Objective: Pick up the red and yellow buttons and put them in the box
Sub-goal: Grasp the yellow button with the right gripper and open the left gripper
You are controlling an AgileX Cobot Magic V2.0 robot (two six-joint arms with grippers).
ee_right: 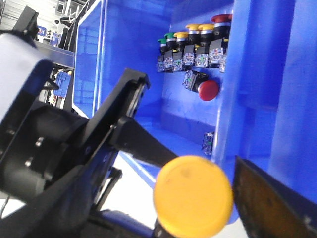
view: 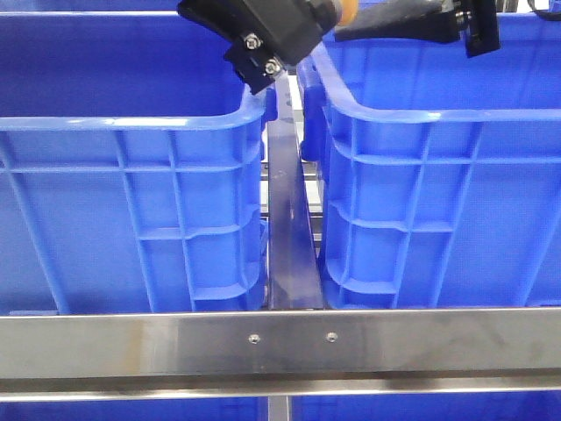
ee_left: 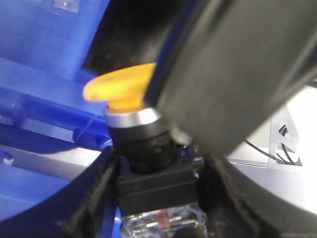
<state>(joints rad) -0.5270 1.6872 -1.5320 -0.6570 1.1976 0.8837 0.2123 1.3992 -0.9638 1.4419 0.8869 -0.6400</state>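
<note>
A yellow button [ee_left: 120, 88], a domed cap on a black body with a clear contact block beneath, is held in the left pincer [ee_left: 157, 196], whose jaws are closed against the sides of the body so that the cap points sideways toward the right pincer. In the front view the left pincer [view: 263, 35] is seen high over the gap between the two blue crates, level with the rim of the right-hand box [view: 421, 110], probably so the part can be handed over to the right pincer. Inside that box, a row of green, yellow and red buttons [ee_right: 195, 47] lies against the far wall, with one loose red button [ee_right: 208, 90] just below the row. The right pincer [view: 456, 26] is seen above the box rim; whether it is open cannot be told.
</note>
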